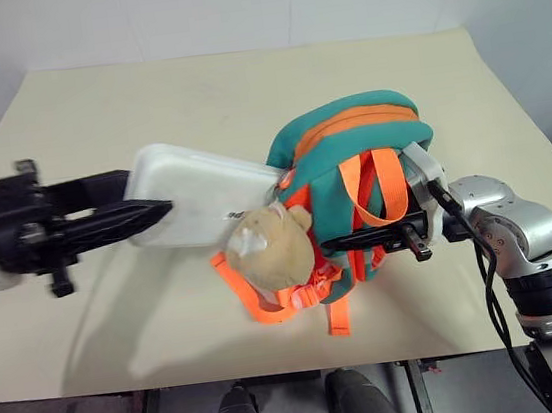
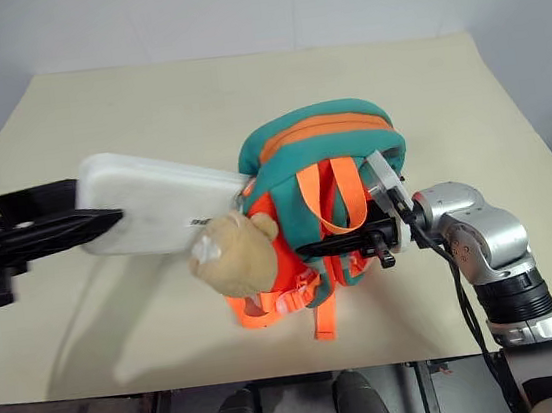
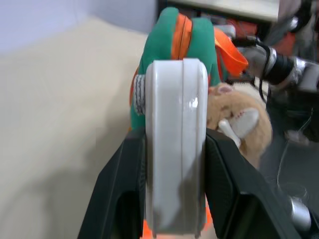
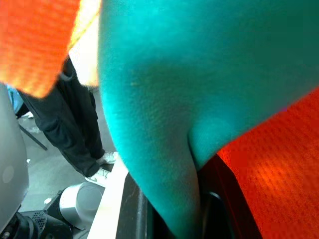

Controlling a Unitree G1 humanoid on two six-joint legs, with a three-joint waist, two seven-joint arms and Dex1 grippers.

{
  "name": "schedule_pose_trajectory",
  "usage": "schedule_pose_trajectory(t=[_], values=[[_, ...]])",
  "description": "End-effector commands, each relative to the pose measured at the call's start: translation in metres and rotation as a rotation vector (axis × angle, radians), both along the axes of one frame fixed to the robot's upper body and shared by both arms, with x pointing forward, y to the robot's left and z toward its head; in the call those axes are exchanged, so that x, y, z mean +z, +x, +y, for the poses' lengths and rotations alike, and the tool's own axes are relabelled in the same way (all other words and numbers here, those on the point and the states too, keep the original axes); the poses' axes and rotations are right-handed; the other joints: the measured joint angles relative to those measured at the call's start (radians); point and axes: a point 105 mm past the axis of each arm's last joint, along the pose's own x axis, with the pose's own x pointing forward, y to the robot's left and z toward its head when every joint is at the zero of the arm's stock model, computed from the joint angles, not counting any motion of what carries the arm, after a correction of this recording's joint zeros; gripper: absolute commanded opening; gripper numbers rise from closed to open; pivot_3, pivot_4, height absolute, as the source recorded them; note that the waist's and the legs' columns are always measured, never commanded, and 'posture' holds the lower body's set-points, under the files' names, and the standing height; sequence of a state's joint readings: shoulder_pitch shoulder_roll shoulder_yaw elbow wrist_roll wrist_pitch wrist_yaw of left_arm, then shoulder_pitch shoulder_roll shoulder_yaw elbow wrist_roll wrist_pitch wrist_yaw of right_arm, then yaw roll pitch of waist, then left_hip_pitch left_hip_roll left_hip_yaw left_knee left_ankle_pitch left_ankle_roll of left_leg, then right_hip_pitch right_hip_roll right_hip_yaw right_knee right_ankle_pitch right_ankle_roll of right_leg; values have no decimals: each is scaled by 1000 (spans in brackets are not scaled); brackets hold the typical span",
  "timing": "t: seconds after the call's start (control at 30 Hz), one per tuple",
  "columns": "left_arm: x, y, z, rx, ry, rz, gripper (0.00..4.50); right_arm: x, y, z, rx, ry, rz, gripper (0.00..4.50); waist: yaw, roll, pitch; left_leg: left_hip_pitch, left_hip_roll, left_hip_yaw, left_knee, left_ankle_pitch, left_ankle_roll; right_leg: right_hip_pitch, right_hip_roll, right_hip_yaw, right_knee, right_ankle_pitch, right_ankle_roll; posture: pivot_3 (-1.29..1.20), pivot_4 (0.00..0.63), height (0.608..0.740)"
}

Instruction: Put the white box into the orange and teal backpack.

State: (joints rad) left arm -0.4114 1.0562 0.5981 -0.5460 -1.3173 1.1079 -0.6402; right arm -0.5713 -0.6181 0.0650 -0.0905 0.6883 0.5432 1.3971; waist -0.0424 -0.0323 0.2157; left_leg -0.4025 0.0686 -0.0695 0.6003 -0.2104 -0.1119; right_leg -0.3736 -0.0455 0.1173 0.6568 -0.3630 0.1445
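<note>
Currently: flat white plastic box (image 1: 204,193), centre-left, clamped in left end effector (image 1: 146,217), nose at teal-and-orange fabric backpack (image 1: 357,171); right end effector (image 1: 413,235) pinches backpack. Risk: box snagging tan plush cat (image 1: 271,247).

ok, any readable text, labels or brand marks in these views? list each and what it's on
None can be read.
Small dark mark, too small and blurred to read: on the flat white rounded-corner box, near the end at the small teal and orange fabric backpack, by the tan plush cat.
Backpack, plush, beige tabletop: no visible lettering.
</note>
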Motion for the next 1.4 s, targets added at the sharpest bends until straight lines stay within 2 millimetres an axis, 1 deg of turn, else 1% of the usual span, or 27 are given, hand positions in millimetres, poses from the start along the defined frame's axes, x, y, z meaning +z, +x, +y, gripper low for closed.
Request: schedule_pose_trajectory(t=[0.03, 0.17, 0.23, 0.33, 0.43, 0.5, 0.57, 0.63, 0.67, 0.77, 0.83, 0.9, 1.1, 1.23, 1.4], values=[[-18, 10, -35, -72, -61, 7, 1248, 4, -4, 8, 22, 7, -40, 0, 10, 0, 0, 0, 0, 0, 2, 0, 0, 1, 0, 0, 0, 1, 1, 0, 150, 740], [-29, 28, -50, -54, -98, 6, 1248, 6, -4, 9, 14, 14, -46, 0, 18, -1, -1, 0, -1, -1, 11, -2, 3, 7, 0, 0, -4, 5, 3, 0, 150, 740], [-28, 30, -53, -57, -114, -2, 1248, 6, -5, 8, 10, 14, -47, 0, 17, -1, -1, 1, -2, -1, 12, -1, 5, 13, 0, 0, -13, 7, 2, 0, 150, 740], [-24, 25, -50, -68, -105, -12, 1248, 6, -5, 6, 0, 15, -48, 0, 15, -1, -1, 0, -2, -1, 12, 0, 8, 16, -1, 0, -22, 9, -7, 0, 150, 740], [-17, 20, -39, -61, -89, -21, 1248, 5, -5, 6, -3, 15, -48, 0, 13, -1, -1, 0, -1, 0, 11, 1, 8, 16, -1, 0, -24, 10, -7, 0, 150, 740], [-9, 13, -32, -65, -90, -28, 1248, 5, -5, 7, -4, 16, -46, 0, 11, -1, -1, 0, -1, 0, 10, 1, 8, 15, -1, 0, -24, 10, -7, 0, 150, 740], [6, 1, -23, -84, -103, -36, 1248, 6, -5, 7, -4, 17, -44, 0, 9, -1, 0, 0, -1, 0, 9, 0, 8, 14, -1, 0, -24, 11, -4, 0, 150, 740], [21, -12, -13, -95, -111, -40, 1248, 5, -4, 7, -3, 17, -44, 0, 3, -1, 0, -1, 0, 0, 6, 0, 7, 12, 0, 0, -24, 14, 0, 0, 150, 740], [26, -15, -9, -91, -109, -47, 1247, 5, -3, 8, -2, 17, -43, 0, 1, -1, 0, -1, 0, 1, 4, 0, 7, 9, 0, 0, -24, 16, 5, 0, 150, 740], [41, -23, -1, -75, -112, -68, 1247, 6, -3, 9, 2, 19, -44, 0, -2, -1, 0, -3, 0, 2, -4, 0, 6, 3, -1, 0, -21, 14, 3, 0, 150, 740], [52, -33, 3, -82, -123, -78, 1247, 6, -3, 9, 3, 19, -44, 0, -5, -1, 0, -4, 0, 2, -7, 1, 5, -2, 0, 0, -18, 11, 2, 0, 150, 740], [57, -38, 7, -69, -117, -77, 1247, 7, -2, 9, 4, 17, -44, 0, -11, -1, 0, -5, 1, 2, -8, 0, 3, -3, 0, 0, -15, 7, 1, 0, 150, 740], [54, -40, 14, -4, -62, -73, 1247, 7, -1, 9, 5, 14, -48, 0, -14, 0, 1, -4, 1, 2, -9, -3, 1, -4, 0, 0, -11, -1, -1, 0, 150, 740], [45, -37, 7, 10, -20, -71, 1247, 8, 0, 7, 4, 11, -51, 0, -14, 0, 1, -4, 1, 2, -9, -3, 1, -4, 0, 0, -12, -1, -1, 0, 150, 740], [32, -27, -3, 51, 57, -106, 1247, 8, -1, 5, 1, 8, -54, 0, -14, 0, 1, -3, 1, 2, -9, -3, 1, -3, 0, 0, -12, -1, -1, 0, 150, 740]])
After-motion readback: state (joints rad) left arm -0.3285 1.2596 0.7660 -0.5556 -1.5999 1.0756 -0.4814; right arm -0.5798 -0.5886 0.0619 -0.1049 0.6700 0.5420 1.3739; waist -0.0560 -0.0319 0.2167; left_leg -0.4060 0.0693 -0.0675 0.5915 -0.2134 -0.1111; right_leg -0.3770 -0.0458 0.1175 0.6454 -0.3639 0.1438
